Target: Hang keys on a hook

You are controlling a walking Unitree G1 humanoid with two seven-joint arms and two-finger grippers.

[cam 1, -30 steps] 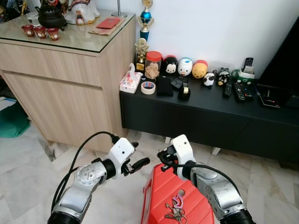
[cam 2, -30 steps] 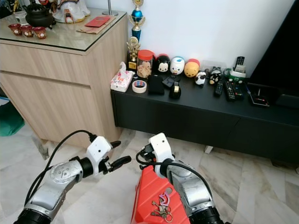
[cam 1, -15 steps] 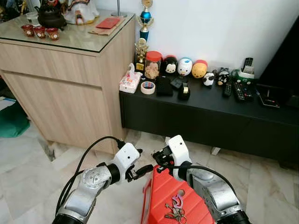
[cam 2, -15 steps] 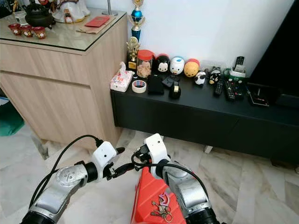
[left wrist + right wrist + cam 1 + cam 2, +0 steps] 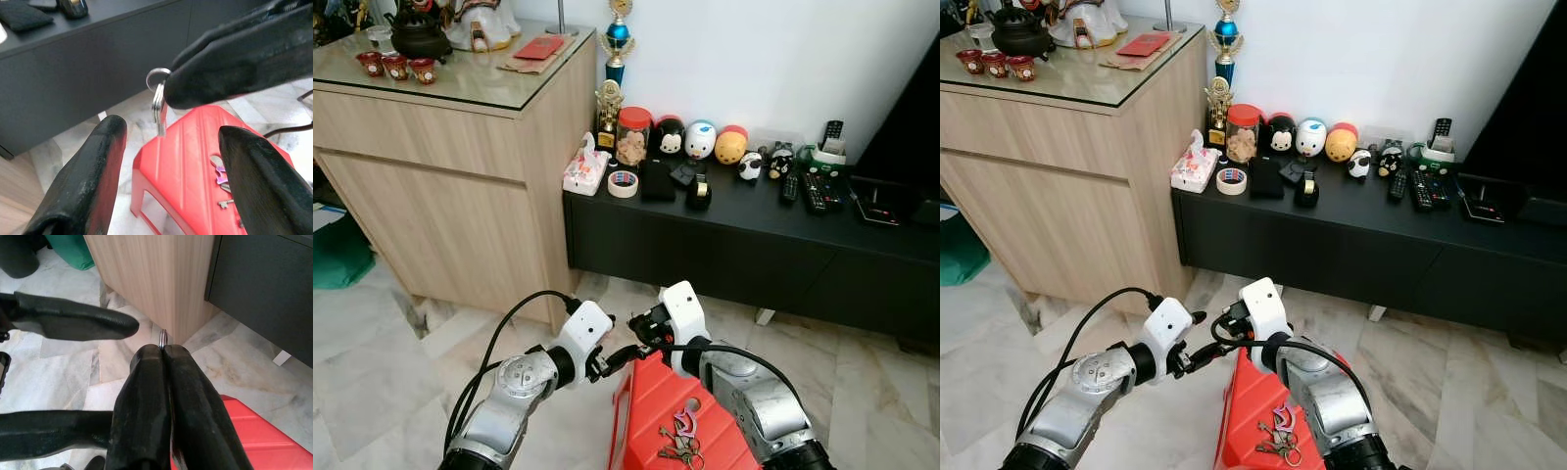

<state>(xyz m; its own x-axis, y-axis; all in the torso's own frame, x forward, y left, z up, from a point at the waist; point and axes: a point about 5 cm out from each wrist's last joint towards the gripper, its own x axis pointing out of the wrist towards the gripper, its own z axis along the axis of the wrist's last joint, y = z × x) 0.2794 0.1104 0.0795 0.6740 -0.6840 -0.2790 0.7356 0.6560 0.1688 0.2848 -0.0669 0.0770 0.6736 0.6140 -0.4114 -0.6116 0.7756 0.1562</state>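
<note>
Left wrist view tells me most: my right tool (image 5: 168,95) is clamped tight on a key ring (image 5: 155,81), so the flat steel key (image 5: 158,112) dangles free below it. That grip at the ring's edge leaves the loop exposed, which I judge is the point, since the open loop is what has to slip over a hook. I cannot make out a hook in any view.

My left tool (image 5: 166,161) is spread wide, one blunt matte black finger (image 5: 85,181) on each side of the hanging key without touching it, looking ready to take it over.

Everything sits well above the red stool (image 5: 675,416), at its far edge. The stool is glossy moulded plastic with shallow ribs along its top. On its near part lies a second bunch of keys (image 5: 680,446) with a pink clip (image 5: 686,422), untouched.

Beyond the stool runs a low black desk (image 5: 862,250) with a matte top, and beside that a pale wood-grain cabinet (image 5: 440,196) under a glass sheet. The floor around the stool is polished veined marble.
</note>
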